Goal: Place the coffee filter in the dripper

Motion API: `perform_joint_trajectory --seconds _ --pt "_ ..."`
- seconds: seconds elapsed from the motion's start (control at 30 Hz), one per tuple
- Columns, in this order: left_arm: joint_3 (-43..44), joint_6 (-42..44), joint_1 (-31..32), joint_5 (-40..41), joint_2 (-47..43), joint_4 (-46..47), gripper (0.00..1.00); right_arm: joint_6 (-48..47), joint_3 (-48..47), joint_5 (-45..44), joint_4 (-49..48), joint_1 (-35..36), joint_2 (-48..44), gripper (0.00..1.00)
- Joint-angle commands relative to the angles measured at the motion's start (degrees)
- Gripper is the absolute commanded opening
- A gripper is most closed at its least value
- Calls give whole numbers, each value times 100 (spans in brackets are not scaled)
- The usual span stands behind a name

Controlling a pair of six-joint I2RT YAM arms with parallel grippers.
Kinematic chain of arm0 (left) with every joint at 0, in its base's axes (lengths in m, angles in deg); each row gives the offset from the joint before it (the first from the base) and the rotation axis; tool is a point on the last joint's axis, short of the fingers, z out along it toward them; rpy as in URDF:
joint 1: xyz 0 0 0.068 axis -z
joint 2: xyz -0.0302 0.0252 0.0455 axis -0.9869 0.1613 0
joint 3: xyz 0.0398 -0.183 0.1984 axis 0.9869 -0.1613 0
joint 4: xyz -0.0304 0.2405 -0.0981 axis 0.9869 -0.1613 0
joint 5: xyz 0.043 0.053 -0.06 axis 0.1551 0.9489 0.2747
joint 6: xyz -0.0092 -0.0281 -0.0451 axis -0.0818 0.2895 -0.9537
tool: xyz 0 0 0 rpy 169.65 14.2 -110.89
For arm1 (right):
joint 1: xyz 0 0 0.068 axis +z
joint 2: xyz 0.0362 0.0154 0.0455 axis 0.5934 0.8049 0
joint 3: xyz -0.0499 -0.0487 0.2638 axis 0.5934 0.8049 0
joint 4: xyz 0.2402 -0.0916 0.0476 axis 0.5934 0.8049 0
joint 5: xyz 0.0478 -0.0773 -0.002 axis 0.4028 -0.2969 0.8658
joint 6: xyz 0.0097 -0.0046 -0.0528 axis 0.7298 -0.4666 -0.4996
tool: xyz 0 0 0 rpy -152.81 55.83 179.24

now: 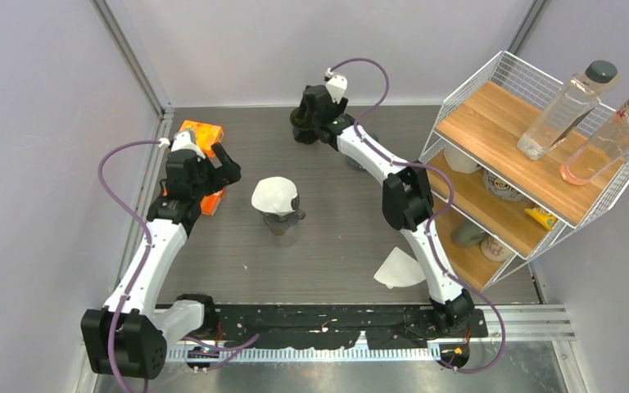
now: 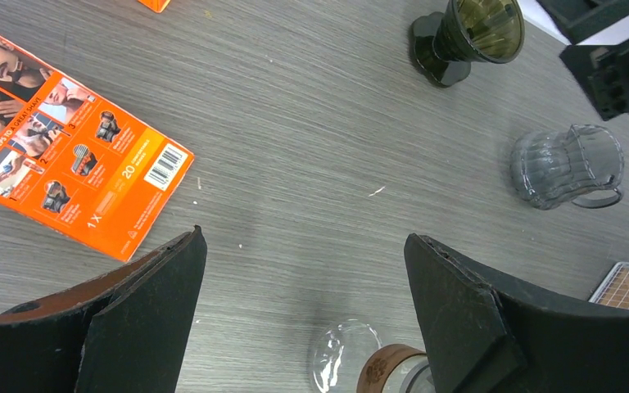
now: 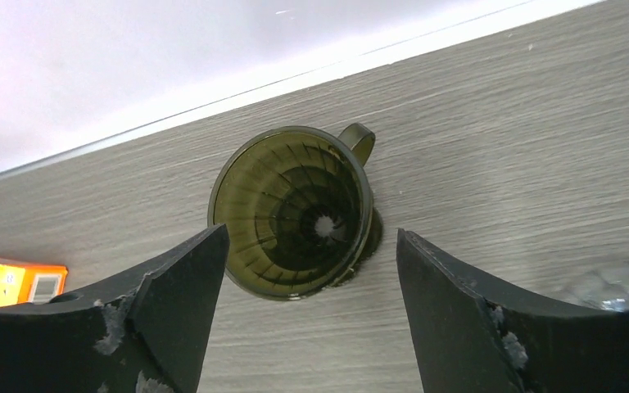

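1. Grey wood-grain worktop (image 1: 336,254), walled on three sides, with the arm bases bolted along its near edge.
2. Dripper (image 3: 295,211): dark, translucent and ribbed inside, with a side handle. It stands upright near the middle of the far edge, and nothing is seen inside it.
3. Right tool (image 3: 311,237): held over the dripper with its jaws spread wide. The cup is framed between the fingers but not touched, and nothing is gripped.
4. Coffee filter (image 1: 273,194): white paper, resting on top of a glass vessel (image 1: 285,221) with a wooden collar, at the centre of the worktop.
5. Second filter (image 1: 399,268): white, lying flat towards the near right corner, beside the right arm.
6. Left tool (image 2: 305,237): jaws wide apart and nothing held, positioned above the left side of the worktop, next to an orange box (image 2: 74,155).
7. Ribbed glass jug (image 2: 569,164): standing right of centre, between the dripper and the wire rack.
8. Wire rack (image 1: 491,123) with wooden shelves, at the right edge. Two bottles (image 1: 569,106) are standing on the top shelf.
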Motion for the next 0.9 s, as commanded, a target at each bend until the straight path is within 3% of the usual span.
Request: perform_joint_trajectory --seconds 0.0,0.27,0.87 --pt "-19 58 -43 11 -189 333 100 757 -294 -270 -526 4 241 80" --pt "-5 61 -49 67 -193 298 100 1031 -242 -263 -418 -20 394 77" --pt "-105 1 -52 571 -818 16 100 2174 -138 19 -360 -77 725 55"
